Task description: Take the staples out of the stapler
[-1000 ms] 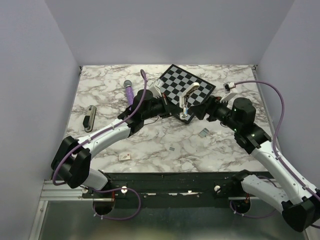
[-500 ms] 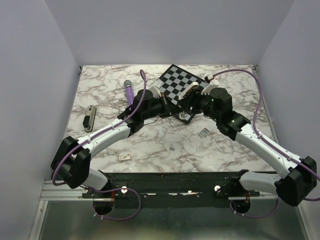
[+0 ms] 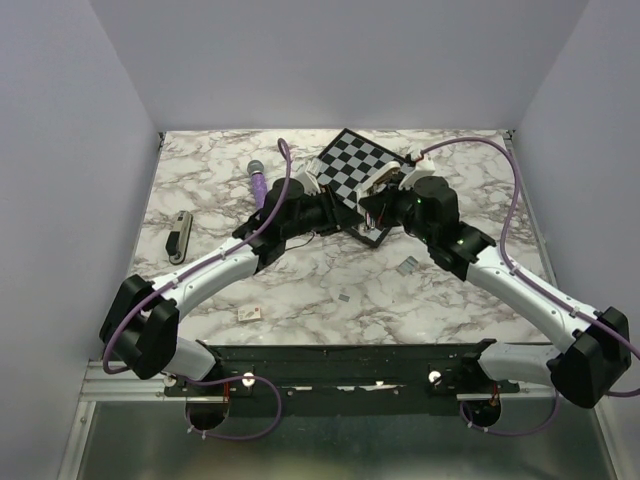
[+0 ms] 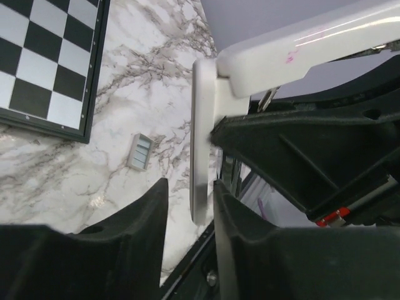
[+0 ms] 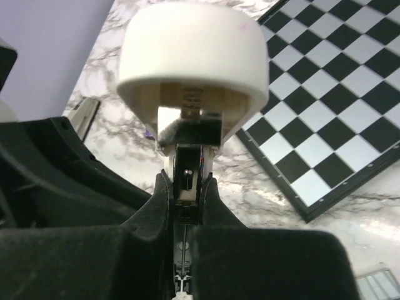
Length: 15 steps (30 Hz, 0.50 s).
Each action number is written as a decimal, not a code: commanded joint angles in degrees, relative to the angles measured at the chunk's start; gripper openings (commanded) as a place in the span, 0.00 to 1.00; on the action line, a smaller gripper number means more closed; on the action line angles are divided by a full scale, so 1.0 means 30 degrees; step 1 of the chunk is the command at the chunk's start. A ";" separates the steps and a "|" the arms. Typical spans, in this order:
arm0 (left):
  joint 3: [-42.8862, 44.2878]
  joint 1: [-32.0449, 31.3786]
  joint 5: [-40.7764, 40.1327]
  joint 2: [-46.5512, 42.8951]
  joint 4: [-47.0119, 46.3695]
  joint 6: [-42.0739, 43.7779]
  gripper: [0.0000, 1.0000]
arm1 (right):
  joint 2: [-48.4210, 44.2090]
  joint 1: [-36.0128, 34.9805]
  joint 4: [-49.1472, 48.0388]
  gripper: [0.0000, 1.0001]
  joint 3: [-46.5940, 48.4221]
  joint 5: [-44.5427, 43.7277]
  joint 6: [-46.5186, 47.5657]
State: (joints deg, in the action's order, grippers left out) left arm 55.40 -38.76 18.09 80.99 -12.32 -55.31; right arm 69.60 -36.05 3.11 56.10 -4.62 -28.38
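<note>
Where your left end effector point(image 4: 189, 195) is letting go: stapler point(image 4: 203, 144), white cover edge.
Right end effector point(image 5: 187, 187): is pinching its metal rail.

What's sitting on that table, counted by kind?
Staplers: 1, a slim stapler
Checkerboard: 1
Purple stick: 1
Small bits: 3
Total: 6
</note>
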 commanded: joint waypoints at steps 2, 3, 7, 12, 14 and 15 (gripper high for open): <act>0.0695 0.0088 0.0534 -0.0629 0.1993 0.1267 0.74 | 0.0528 0.0414 -0.0014 0.01 0.1075 -0.2589 0.1693; 0.0637 0.0118 0.0447 -0.0804 0.2344 0.1500 0.81 | 0.0616 0.0938 0.0103 0.01 0.1280 -0.2503 0.1813; 0.0548 0.0440 0.0475 -0.1302 0.3371 0.2202 0.99 | 0.0705 0.2902 0.0280 0.01 0.1048 -0.1975 0.2135; 0.1192 0.0937 -0.1453 -0.2530 0.7197 0.5218 0.99 | 0.1610 0.6529 0.0280 0.06 0.0492 -0.1712 0.3773; 0.1455 0.1317 -0.3002 -0.3088 0.8319 0.6796 0.99 | 0.2371 0.7588 0.0454 0.08 0.0782 -0.1245 0.4592; 0.1485 0.1523 -0.3330 -0.3729 0.9049 0.7211 0.99 | 0.3390 0.8493 0.0659 0.08 0.0900 -0.1329 0.4684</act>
State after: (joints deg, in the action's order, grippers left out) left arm 56.99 -36.34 16.14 75.29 3.88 -43.97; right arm 73.84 -16.99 4.05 57.91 -8.51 -19.38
